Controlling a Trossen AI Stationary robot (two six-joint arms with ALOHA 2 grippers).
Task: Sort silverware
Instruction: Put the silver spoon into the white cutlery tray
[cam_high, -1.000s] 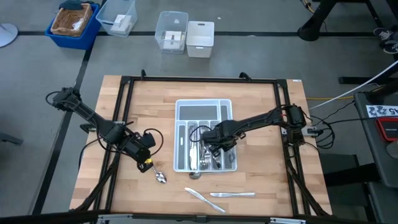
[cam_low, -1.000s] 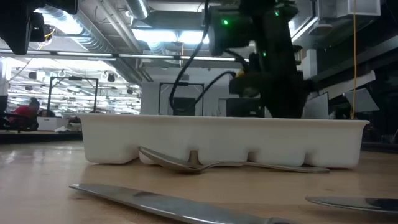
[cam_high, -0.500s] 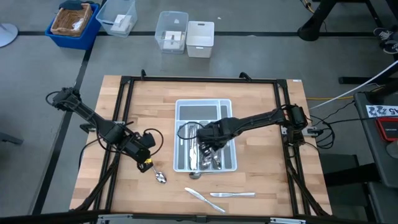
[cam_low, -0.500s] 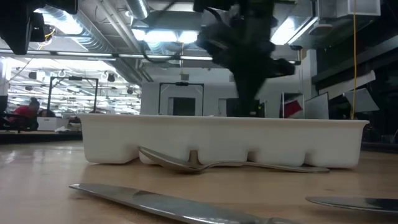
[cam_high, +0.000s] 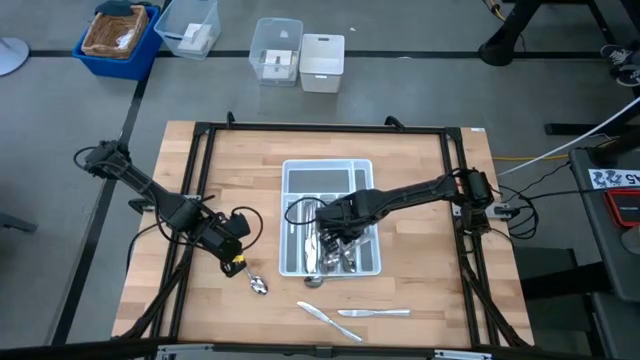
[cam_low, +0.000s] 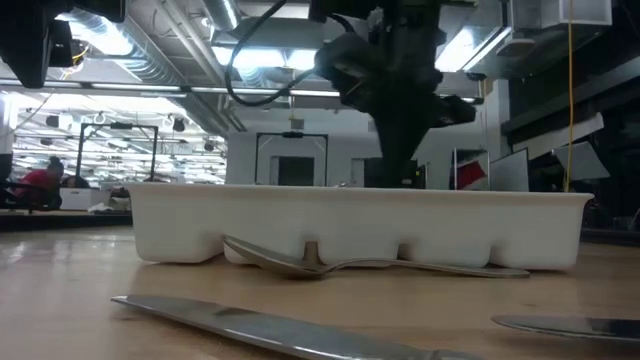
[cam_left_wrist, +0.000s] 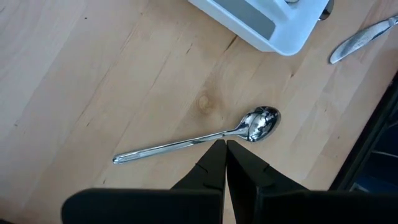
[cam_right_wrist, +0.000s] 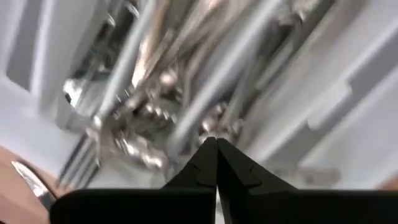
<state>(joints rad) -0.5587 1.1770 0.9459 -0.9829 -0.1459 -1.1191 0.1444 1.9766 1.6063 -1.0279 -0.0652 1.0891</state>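
The white divided tray (cam_high: 296, 183) (cam_low: 180, 225) stands mid-table with several pieces of silverware (cam_high: 340, 255) piled in its near slots. My right gripper (cam_high: 322, 222) (cam_right_wrist: 216, 144) is shut and hangs over that pile (cam_right_wrist: 143, 118); nothing shows between its fingers. My left gripper (cam_high: 240, 262) (cam_left_wrist: 224, 144) is shut, near the table's left edge, its tips well above a spoon (cam_left_wrist: 199, 138) (cam_high: 258, 285) that lies flat on the wood. It does not touch the spoon. Another spoon (cam_low: 330, 262) (cam_high: 312, 280) lies against the tray's near wall.
Two knives (cam_high: 328, 318) (cam_high: 375, 313) lie on the table near its near edge, also seen close in the low view as knife (cam_low: 270, 325) and knife (cam_low: 570, 325). A black frame (cam_high: 200, 130) borders the table. Bins (cam_high: 300, 55) stand on the floor beyond.
My right gripper has moved over the tray from the right-hand slots toward the table's left and slightly far, and its wrist has turned; most of this happened in the first half second. The left arm and the loose silverware have kept still.
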